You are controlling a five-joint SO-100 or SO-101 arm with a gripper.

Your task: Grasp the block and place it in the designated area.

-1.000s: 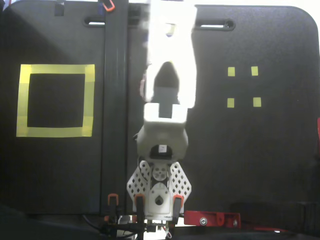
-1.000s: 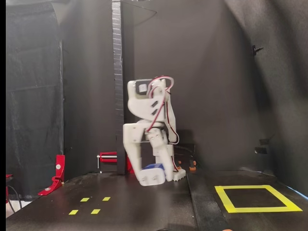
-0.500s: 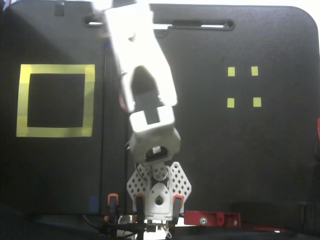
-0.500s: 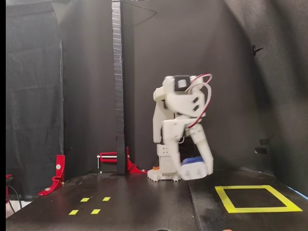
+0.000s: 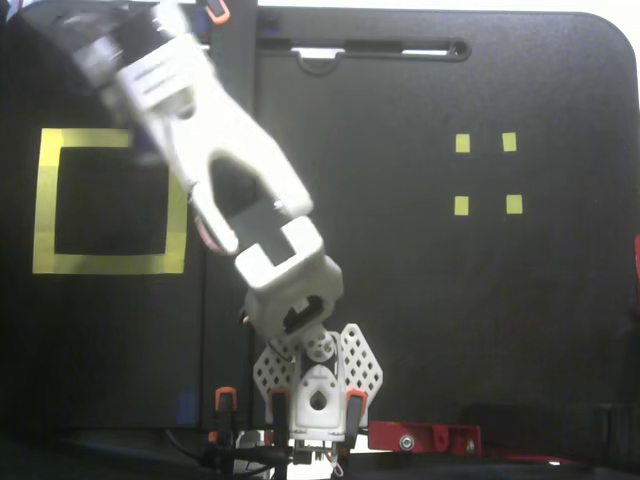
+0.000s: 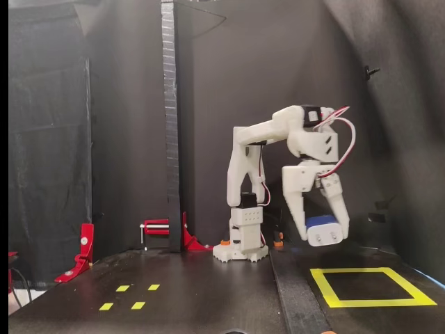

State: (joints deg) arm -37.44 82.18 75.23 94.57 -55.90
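Note:
In a fixed view from the front, my gripper is shut on the dark blue block. It holds the block in the air, a little above the table and just behind the near left corner of the designated area. That area is a large yellow-tape square with a black interior. In a fixed view from above, the arm reaches to the upper left and the blurred gripper is over the far edge of the yellow square. The block is hidden under the arm there.
Four tiny yellow squares lie on the black mat, away from the big square; they also show in a fixed view. The arm's base stands at the table's edge. Red clamps and a black upright post stand at the back.

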